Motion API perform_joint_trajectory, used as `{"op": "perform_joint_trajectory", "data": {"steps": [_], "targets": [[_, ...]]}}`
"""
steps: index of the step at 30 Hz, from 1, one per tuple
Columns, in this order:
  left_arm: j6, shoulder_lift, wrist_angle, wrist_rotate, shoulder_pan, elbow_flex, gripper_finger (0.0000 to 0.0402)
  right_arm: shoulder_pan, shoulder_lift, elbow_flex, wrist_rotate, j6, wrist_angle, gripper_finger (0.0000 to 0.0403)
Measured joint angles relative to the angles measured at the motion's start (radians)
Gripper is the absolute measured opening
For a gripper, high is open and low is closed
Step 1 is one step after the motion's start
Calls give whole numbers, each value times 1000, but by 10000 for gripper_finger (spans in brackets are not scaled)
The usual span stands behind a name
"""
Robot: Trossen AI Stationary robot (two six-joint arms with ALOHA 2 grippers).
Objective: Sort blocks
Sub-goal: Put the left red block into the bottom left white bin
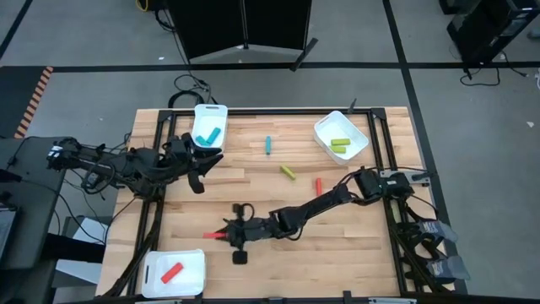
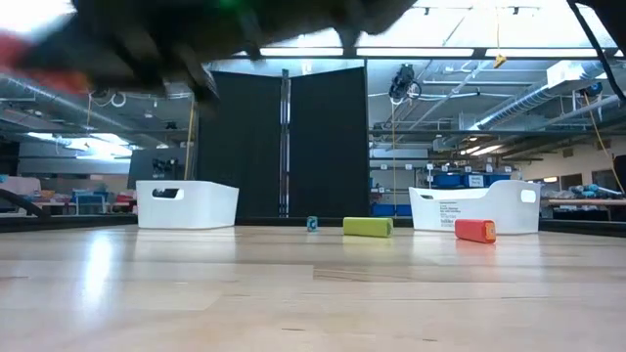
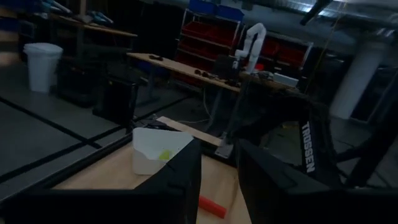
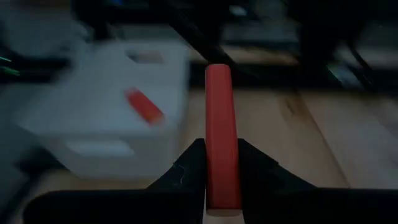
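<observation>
My right gripper (image 1: pixel 226 230) reached low across the near middle of the table (image 1: pixel 354 253), its jaws clenched on a red block (image 4: pixel 219 134) held lengthwise between the fingers (image 4: pixel 186 168). The block's free end pointed toward the near-left tray (image 1: pixel 192 257), in which a second red block (image 1: pixel 172 272) lay.

My left gripper (image 1: pixel 201 160) hung at the edge of the far-left tray (image 1: pixel 202 111), which held two teal blocks (image 1: pixel 210 135). Its fingers (image 3: pixel 180 180) stood only slightly apart, with nothing between them.

The far-right tray (image 1: pixel 325 135) held two yellow-green blocks (image 1: pixel 339 145).

Loose on the table were a teal block (image 1: pixel 268 145) toward the far side, a yellow-green block (image 1: pixel 288 172) near the middle, and a red block (image 1: pixel 319 185) just to its right. In the low view the first two stood between the two far trays, and the red one in front of the far-right tray.
</observation>
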State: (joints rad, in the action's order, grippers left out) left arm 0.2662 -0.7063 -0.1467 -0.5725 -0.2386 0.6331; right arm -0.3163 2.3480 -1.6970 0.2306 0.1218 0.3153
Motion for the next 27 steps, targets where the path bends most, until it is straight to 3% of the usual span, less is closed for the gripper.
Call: {"op": "perform_joint_trajectory", "data": {"steps": [5, 10, 18, 27], "targets": [[9, 7, -41, 66, 0, 0, 108, -1, 99, -194, -142, -46, -37, 69], [29, 23, -81, 141, 0, 0, 108, -14, 202, -383, -197, -100, -111, 69], [34, 37, -66, 141, 0, 1, 108, -15, 341, -637, -274, -147, -249, 69], [34, 37, -64, 141, 0, 1, 108, -10, 351, -649, -300, -146, -222, 69]]}}
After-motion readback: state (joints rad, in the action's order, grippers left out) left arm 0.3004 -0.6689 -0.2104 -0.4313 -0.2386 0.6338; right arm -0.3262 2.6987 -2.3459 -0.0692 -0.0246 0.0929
